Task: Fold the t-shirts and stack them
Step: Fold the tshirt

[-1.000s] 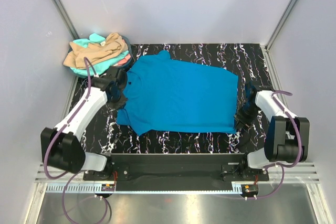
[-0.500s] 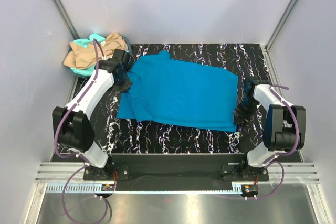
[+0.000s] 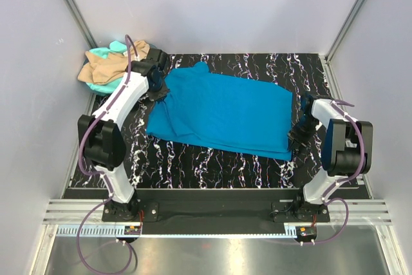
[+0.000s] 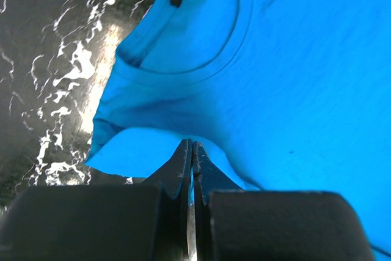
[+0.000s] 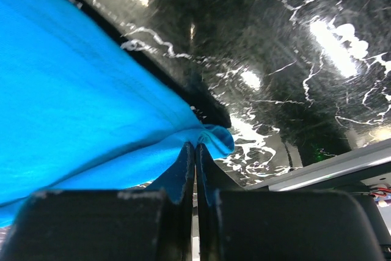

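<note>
The bright blue t-shirt (image 3: 222, 113) lies spread on the black marbled table, its near edge lifted and folded toward the back. My left gripper (image 3: 156, 94) is shut on the shirt's left edge near the collar (image 4: 183, 68); the pinched cloth shows in the left wrist view (image 4: 192, 145). My right gripper (image 3: 295, 137) is shut on the shirt's near right corner (image 5: 214, 137). A pile of tan-beige (image 3: 109, 66) and mint-turquoise (image 3: 103, 52) t-shirts sits at the back left corner. No coral-pink shirt is visible.
The black marbled table (image 3: 212, 165) shows bare along its front strip. Grey walls and metal frame posts (image 3: 71, 4) close in the sides and back. A metal rail (image 3: 212, 217) runs along the near edge.
Both grippers moved away from me with the blue shirt's near edge, folding it toward the back. The left arm swung up toward the collar. The shirt looks narrower front to back.
</note>
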Motion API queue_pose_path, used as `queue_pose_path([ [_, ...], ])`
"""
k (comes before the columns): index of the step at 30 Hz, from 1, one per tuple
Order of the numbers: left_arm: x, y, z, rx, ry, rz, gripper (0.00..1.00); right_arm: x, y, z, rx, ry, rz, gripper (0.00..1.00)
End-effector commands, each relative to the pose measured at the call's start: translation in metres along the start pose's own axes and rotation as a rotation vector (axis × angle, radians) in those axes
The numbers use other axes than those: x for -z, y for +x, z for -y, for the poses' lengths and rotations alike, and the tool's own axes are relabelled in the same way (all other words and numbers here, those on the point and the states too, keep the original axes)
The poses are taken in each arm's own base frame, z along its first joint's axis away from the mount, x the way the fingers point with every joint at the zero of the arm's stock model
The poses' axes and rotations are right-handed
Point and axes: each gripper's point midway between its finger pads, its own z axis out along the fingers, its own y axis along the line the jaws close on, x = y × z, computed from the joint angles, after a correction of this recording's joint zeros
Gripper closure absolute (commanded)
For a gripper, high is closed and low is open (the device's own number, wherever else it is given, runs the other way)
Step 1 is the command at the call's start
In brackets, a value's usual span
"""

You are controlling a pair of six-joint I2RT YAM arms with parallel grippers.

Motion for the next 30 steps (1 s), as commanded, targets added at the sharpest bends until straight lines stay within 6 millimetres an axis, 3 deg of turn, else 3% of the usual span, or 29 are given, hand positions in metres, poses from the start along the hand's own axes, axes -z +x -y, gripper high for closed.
queue_pose_path([
  [1, 0.008, -0.025, 0.017, -0.017, 0.043, 0.067, 1.0, 0.002, -0.014, 0.001, -0.001, 0.004, 0.025, 1.0],
  [5, 0.006, -0.035, 0.03, -0.02, 0.069, 0.074, 1.0, -0.001, -0.017, 0.003, -0.013, 0.006, 0.024, 1.0],
  [12, -0.014, -0.036, 0.033, -0.023, 0.026, 0.036, 1.0, -0.005, -0.019, -0.007, -0.013, -0.027, -0.006, 1.0],
  [22, -0.02, -0.047, 0.026, -0.007, -0.033, 0.073, 1.0, -0.002, -0.034, -0.007, -0.039, -0.04, 0.007, 1.0],
  [30, -0.019, -0.055, 0.019, 0.016, -0.06, 0.097, 1.0, 0.004, -0.047, -0.02, -0.022, -0.075, 0.011, 1.0],
])
